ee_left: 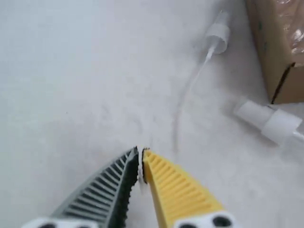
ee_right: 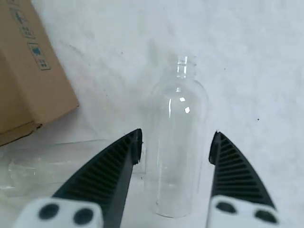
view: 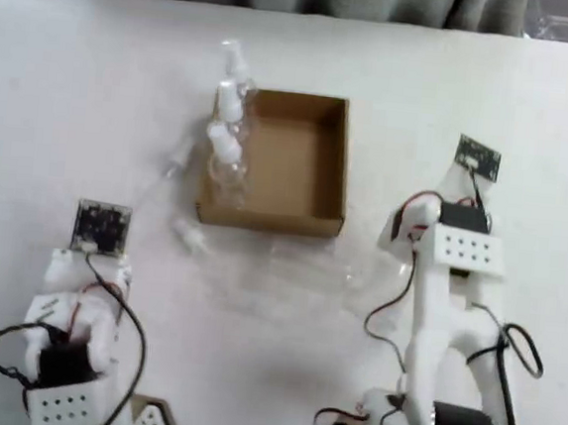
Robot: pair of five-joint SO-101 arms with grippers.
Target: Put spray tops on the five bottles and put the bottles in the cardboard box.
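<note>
My right gripper [ee_right: 176, 140] has its jaws wide open. My left gripper [ee_left: 141, 154] has its jaws pressed together on nothing. The box [ee_right: 28, 80] sits past the right jaws, off to one side. A bottle [ee_right: 178, 107] lies between the right jaws, not touched yet. I think I'm at the grab. Next I should close gently on its middle. It's clear, shiny and round, with no top. Two spray tops [ee_left: 216, 34] lie ahead of the left jaws.
</note>
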